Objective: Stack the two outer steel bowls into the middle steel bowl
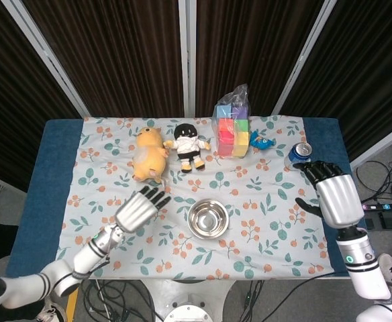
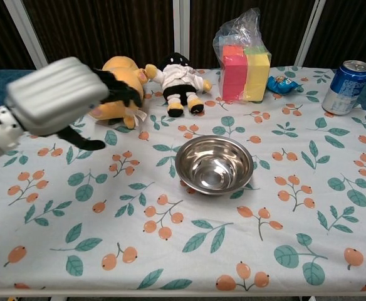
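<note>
A big table (image 1: 55, 181) is covered with a cloth (image 1: 263, 194) that has leaves and orange berries on it. The steel bowls (image 1: 207, 219) sit nested together in one stack near the front middle of the cloth; from the chest view the stack (image 2: 214, 165) shows a shiny inside and a second rim just under the top one. I cannot tell how many bowls are in the stack. The left hand (image 1: 141, 207) is up over the cloth to the left of the bowls, apart from them, with its dark fingers spread and nothing in it. In the chest view this hand (image 2: 57, 95) looks a bit blurry and hides part of the yellow toy. The right hand (image 1: 333, 196) hangs by the right edge of the table, fingers apart and holding nothing. At the back of the cloth lies a yellow plush animal (image 1: 148, 153), and just beside it is a small doll (image 1: 186, 145) with black hair and white clothes. To the right of the doll stands a clear bag of colored blocks (image 1: 232, 131), pink, yellow, green and purple. A little blue wrapper (image 1: 262, 142) lies beside the bag. A blue drink can (image 1: 299, 153) stands on the right side, near the right hand.
</note>
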Controlling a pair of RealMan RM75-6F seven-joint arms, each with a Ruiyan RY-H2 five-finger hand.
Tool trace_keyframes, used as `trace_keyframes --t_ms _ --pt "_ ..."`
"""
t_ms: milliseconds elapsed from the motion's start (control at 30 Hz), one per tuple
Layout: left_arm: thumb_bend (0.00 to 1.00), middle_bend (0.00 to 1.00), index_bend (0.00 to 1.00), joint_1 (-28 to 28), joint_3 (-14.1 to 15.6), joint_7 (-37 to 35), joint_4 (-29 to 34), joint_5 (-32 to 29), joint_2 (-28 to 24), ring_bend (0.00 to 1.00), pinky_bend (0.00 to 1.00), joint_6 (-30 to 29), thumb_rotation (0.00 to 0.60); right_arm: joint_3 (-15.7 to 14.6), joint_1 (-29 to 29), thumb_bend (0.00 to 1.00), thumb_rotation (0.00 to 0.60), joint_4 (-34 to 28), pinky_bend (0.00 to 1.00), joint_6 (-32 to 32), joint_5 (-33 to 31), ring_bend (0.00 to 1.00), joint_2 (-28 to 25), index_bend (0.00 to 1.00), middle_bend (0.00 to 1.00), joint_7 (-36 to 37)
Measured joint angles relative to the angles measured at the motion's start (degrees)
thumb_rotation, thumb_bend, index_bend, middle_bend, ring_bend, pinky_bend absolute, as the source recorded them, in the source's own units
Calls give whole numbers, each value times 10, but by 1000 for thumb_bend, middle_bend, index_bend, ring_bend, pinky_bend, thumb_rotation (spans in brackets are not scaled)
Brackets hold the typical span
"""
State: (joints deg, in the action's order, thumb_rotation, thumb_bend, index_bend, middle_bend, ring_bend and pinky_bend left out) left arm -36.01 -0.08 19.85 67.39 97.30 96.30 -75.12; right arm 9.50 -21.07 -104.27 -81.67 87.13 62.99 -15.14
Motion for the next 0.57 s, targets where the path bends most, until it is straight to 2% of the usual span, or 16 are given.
trace_keyframes --t_ms 133,300,433,567 --pt "133 336 325 73 10 -56 73 -72 -54 245 374 -11 600 -35 12 0 600 57 272 3 27 206 26 259 275 22" --pt "124 309 305 151 36 -139 126 -128 -130 215 339 -27 600 -75 35 0 600 163 184 -4 56 80 62 139 138 79" --pt "122 309 305 191 43 -149 143 -141 -143 215 331 -64 600 -96 63 0 600 236 143 -28 71 9 91 115 111 101" --pt "121 309 305 230 46 -146 157 -145 -152 215 330 -107 600 -105 84 0 600 257 134 -39 68 0 106 101 112 110"
